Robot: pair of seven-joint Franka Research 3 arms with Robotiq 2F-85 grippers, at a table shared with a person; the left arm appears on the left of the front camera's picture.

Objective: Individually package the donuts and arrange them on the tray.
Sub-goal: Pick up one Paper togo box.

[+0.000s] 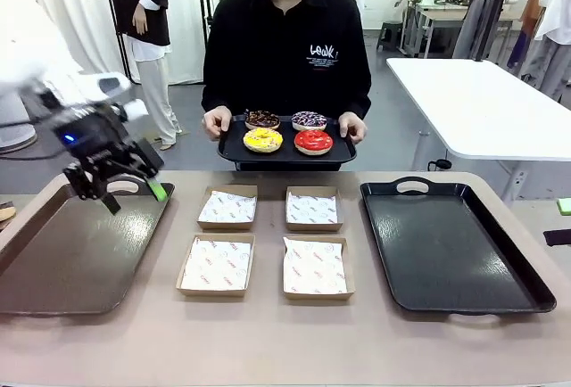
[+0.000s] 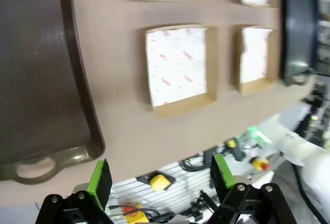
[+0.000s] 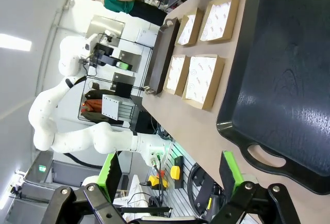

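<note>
Left of the boxes (image 1: pixel 216 292) the left gripper (image 1: pixel 132 194) hangs with jaws apart; beyond them the donuts (image 1: pixel 287 132) sit on a person's tray (image 1: pixel 285 160), probably soft and sticky-glazed, best pinched lightly across the ring; right of them the right gripper (image 3: pixel 172 175) gapes likewise.

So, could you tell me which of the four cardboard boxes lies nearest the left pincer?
The front-left box, in the row farther from the person, on the left tray's side.

The donuts (image 1: pixel 323 144) look glossy, the boxes (image 1: pixel 214 292) matt cardboard, the black tray (image 1: pixel 446 244) shiny
</note>
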